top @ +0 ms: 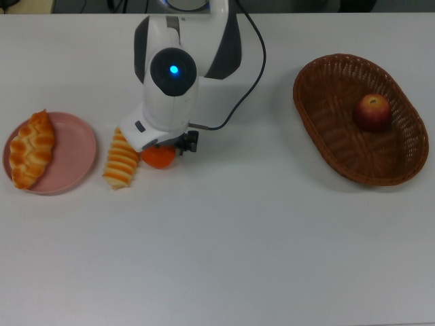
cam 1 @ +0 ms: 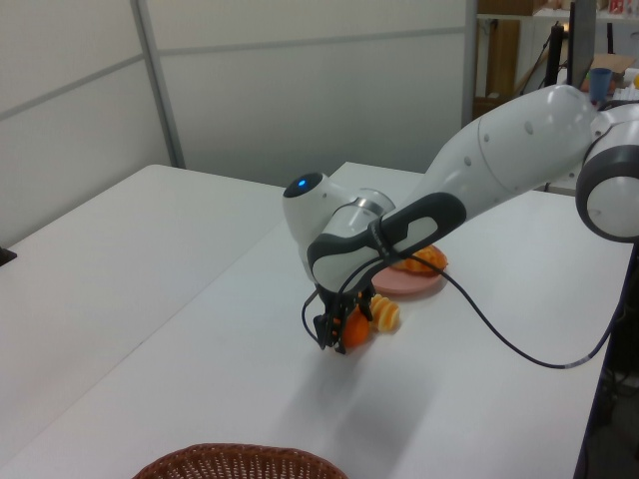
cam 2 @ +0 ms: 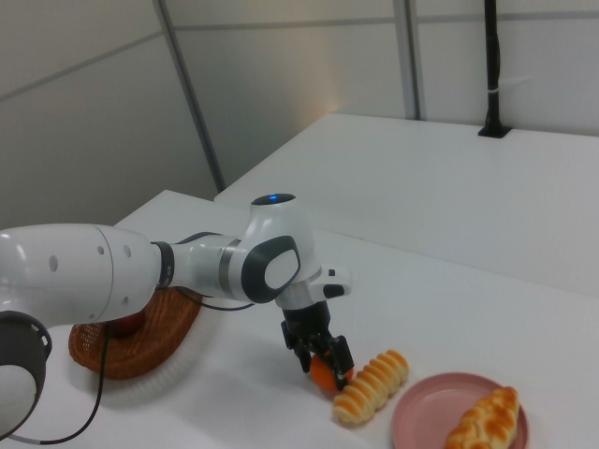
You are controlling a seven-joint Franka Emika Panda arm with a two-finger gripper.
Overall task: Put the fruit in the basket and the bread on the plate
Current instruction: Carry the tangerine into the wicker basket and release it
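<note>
Right now the claw (cam 1: 337, 334) is down at the white counter (top: 238, 238), with its two fingers on either side of the orange mandarin (top: 158, 157). They are still open, about to close on it. The top view shows most of the mandarin, because the big white arm (top: 173, 88) covers only its top edge. The left view and the right view show more: the dark fingers reach down around the small orange ball, which sits low at the counter. No view shows for sure if it rests on the counter or is a tiny bit up.

On a clock face over the top view, the mandarin is near the 9 o'clock side of the middle. The striped roll (top: 122, 159) lies just beside it, at its 9 o'clock, and the top view cannot show if they touch. The right view shows the roll lying long, with the mandarin at one end.

Farther out at 9 o'clock is the pink plate (top: 75, 153), with the braided loaf (top: 31, 150) lying on it. The roll is not on the plate.

Way over at 3 o'clock is the brown basket (top: 326, 115). The red apple (top: 372, 112) sits inside it. The left view shows only a bit of the basket rim at the bottom, and no apple. The right view shows the basket partly hidden behind the arm.

A black cable (top: 253, 64) loops off the arm.
</note>
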